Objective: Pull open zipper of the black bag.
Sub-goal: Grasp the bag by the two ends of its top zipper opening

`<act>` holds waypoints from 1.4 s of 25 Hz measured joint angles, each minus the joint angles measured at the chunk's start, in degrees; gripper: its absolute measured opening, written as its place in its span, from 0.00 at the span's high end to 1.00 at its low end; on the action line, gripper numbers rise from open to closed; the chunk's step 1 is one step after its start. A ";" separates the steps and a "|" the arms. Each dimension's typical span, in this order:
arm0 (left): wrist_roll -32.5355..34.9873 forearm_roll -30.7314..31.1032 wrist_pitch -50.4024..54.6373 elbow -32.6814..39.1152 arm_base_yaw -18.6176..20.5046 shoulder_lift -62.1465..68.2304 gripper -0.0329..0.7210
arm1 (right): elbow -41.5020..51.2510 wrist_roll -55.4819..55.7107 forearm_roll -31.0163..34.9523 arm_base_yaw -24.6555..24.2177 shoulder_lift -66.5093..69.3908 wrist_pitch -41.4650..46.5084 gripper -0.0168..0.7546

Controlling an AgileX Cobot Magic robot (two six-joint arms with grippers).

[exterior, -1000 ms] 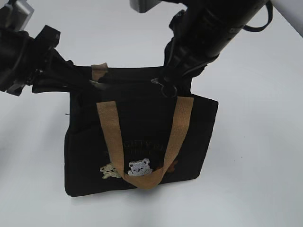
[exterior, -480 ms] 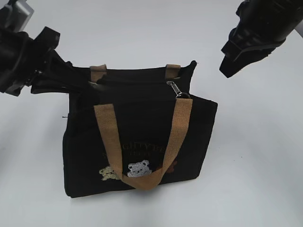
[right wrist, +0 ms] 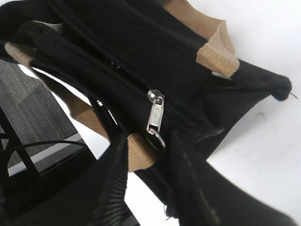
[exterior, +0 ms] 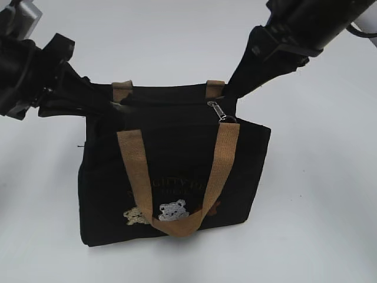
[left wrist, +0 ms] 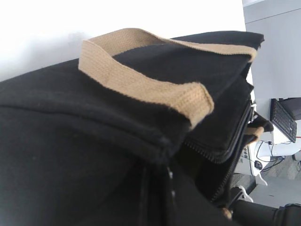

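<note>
Roughly, current state:
right jaws: right gripper (right wrist: 146,174) stands parted, nothing held; fingers (right wrist: 113,183) straddle the pull tab (right wrist: 154,118) without pinching it.
left jaws: left gripper (exterior: 103,100) is not shown in its own wrist view; reads as closed on the bag's top left edge, apparently bracing it.
pull tab: silver, dangles free from the slider near the bag's right end, just beside the tan strap (exterior: 227,150).
zipper (right wrist: 108,61): teeth meet only in the short run right of the slider; I see an opened gap to its left.
bag (exterior: 171,171): black, upright on the white table (exterior: 318,194), right gripper close above its top right corner.
progress: late; bag is steadied and the tab is lined up.
left to do: pinch the tab, drag the slider the rest of the way along the top edge.
</note>
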 joint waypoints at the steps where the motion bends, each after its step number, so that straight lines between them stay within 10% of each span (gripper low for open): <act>1: 0.00 0.00 0.00 0.00 0.00 0.00 0.95 | 0.00 -0.21 0.31 0.00 0.41 -0.11 0.67; 14: 0.00 0.00 0.00 0.00 0.00 0.00 0.95 | 0.00 -1.78 1.98 3.26 6.50 -2.19 0.60; 22: 0.00 -0.40 0.11 0.00 0.00 0.00 0.95 | 0.00 2.13 -5.26 3.40 6.86 -2.56 0.98; 35: 0.00 -0.34 0.18 0.00 0.00 0.00 0.95 | 0.00 3.50 -6.08 3.20 4.90 -1.41 0.97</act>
